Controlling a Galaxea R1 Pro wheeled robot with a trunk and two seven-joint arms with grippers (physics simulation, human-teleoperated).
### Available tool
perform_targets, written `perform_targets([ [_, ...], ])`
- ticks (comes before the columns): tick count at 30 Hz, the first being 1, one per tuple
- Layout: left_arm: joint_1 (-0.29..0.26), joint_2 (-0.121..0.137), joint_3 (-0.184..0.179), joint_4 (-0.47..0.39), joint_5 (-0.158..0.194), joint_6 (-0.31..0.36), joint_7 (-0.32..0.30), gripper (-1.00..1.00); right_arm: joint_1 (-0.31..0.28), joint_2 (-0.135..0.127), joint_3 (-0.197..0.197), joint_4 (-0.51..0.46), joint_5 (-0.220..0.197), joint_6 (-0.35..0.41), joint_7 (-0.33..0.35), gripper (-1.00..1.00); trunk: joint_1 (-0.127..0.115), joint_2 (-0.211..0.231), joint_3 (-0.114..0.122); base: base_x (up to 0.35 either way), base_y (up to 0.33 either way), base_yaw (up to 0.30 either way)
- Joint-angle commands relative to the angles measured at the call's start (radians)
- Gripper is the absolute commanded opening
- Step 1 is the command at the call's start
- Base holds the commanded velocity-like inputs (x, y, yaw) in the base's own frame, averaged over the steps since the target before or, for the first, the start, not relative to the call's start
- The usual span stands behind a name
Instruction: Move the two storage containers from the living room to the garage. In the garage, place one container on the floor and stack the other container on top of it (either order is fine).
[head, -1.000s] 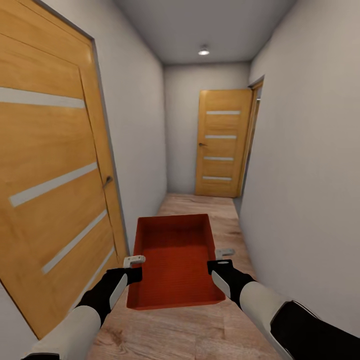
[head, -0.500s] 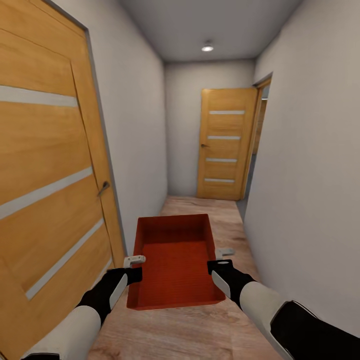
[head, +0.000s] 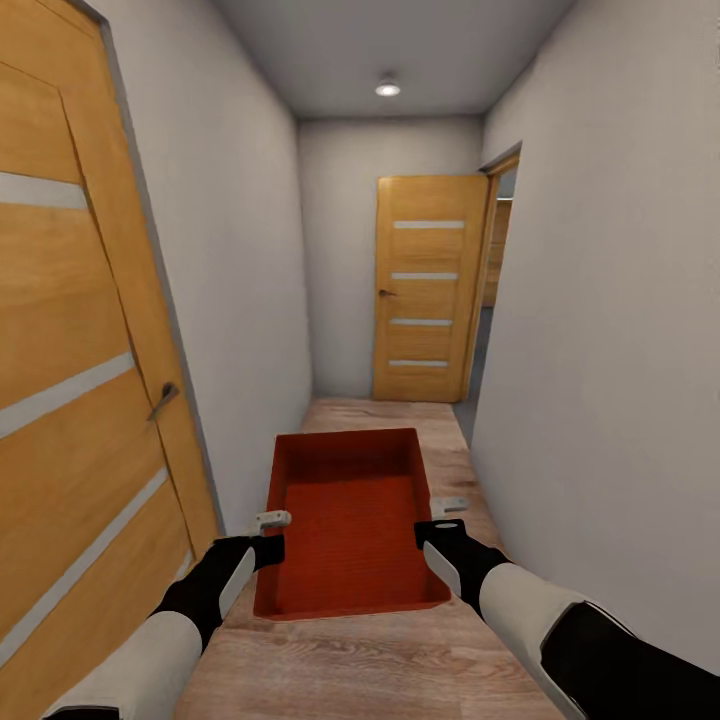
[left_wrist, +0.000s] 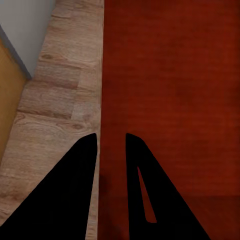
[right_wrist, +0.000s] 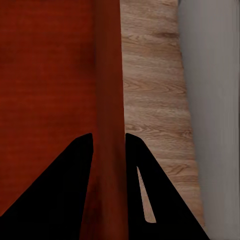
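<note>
One orange-red storage container (head: 350, 520), open-topped and empty, hangs level above the light wood-plank floor of a narrow corridor, held between my two arms. My left gripper (head: 268, 535) is shut on its left wall, and the left wrist view has the gripper (left_wrist: 111, 135) astride that wall of the container (left_wrist: 170, 90). My right gripper (head: 435, 520) is shut on the right wall; in the right wrist view the gripper (right_wrist: 109, 135) pinches the container's rim (right_wrist: 107, 75). The garage and the living room are out of view.
A closed wooden door (head: 80, 400) with a lever handle stands close on the left. Another door, swung open, ends the corridor, beside an open doorway (head: 492, 290) on the right. Pale grey walls (head: 600, 350) hem in the plank floor (head: 400, 660).
The view has advanced along the corridor: the left door has slid toward the picture's edge and the far door looks nearer. The container and both grippers keep the same hold.
</note>
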Motion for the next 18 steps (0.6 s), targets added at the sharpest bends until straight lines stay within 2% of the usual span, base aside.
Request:
perform_targets([
  [1, 0.000, -0.001, 0.014, -0.001, -0.017, 0.007, 0.048, -1.00, 0.000, 0.000, 0.011, -0.016, 0.000, 0.006, -0.005, -1.00, 0.001, -0.001, 0.000, 0.326, 0.100, -0.242],
  [7, 0.000, 0.000, 0.014, -0.001, -0.017, 0.007, 0.048, -1.00, 0.000, 0.000, 0.011, -0.016, 0.000, 0.006, -0.005, -1.00, 0.001, -0.001, 0.000, 0.326, 0.100, -0.201],
  [18, 0.000, -0.001, 0.014, -0.001, -0.017, 0.007, 0.048, -1.00, 0.000, 0.000, 0.011, -0.016, 0.000, 0.006, -0.005, -1.00, 0.001, -0.001, 0.000, 0.326, 0.099, -0.003],
])
